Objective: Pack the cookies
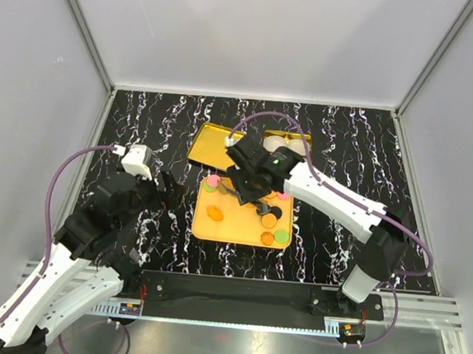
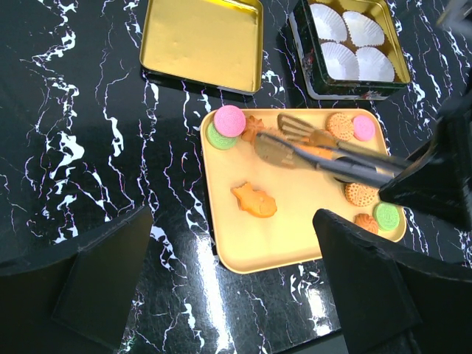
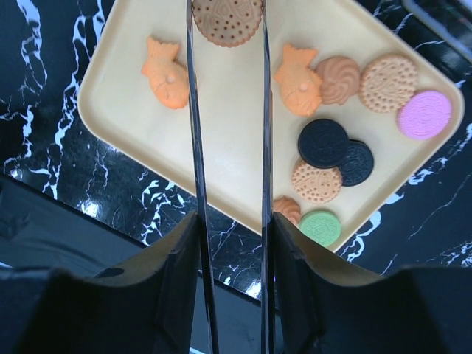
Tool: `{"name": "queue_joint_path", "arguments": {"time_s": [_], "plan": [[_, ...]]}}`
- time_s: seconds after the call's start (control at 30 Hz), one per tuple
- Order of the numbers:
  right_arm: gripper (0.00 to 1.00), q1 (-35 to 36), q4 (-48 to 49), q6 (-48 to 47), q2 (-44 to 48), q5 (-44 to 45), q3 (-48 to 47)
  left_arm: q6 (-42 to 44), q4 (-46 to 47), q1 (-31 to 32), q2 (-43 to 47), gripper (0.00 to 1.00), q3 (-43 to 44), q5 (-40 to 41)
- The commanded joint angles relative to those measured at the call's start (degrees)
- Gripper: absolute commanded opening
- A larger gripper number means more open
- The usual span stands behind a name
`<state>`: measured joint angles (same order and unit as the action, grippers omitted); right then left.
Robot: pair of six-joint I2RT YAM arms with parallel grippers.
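- While the left gripper hung nearest the robot's base with its fingers spread wide and nothing between them, it took no part in the packing.
- Just beyond it lay the yellow-orange tray, with nearly the whole assortment of cookies on it: a fish-shaped cookie alone near the middle, and a pink round cookie overlapping a green one at one far corner.
- Toward the tray's right side sat two black sandwich cookies, one overlapping the other, among tan, pink and green pieces.
- Over the tray, the right gripper was clamped on a pair of metal tongs.
- Between the tong tips sat a round dotted biscuit; whether it was lifted clear of the tray could not be told.
- Farthest off stood the open tin, its white paper cups showing no cookie in any cup visible.
- Beside the tin, the gold lid lay upturned on the marble table.
- By this reading the job was barely begun: one biscuit in hand, none packed, the rest to follow.
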<state>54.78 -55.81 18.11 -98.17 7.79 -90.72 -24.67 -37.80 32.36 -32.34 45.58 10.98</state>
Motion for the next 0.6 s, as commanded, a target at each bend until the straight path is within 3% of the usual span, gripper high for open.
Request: {"name": "queue_joint_path", "arguments": {"time_s": [0.0, 0.33, 0.57], "plan": [[0.47, -3.4, 0.7, -1.0, 5.4, -0.2, -1.0, 0.1, 2.0, 0.2, 0.3, 0.99, -0.1, 0.0], [0.48, -21.0, 4.0, -2.9, 6.4, -2.4, -4.8, 0.2, 2.1, 0.2, -0.2, 0.99, -0.1, -0.5], [0.49, -29.1, 5.5, -2.9, -1.8, -2.6, -10.6, 0.2, 2.2, 0.2, -0.4, 0.99, -0.1, -0.6]]}}
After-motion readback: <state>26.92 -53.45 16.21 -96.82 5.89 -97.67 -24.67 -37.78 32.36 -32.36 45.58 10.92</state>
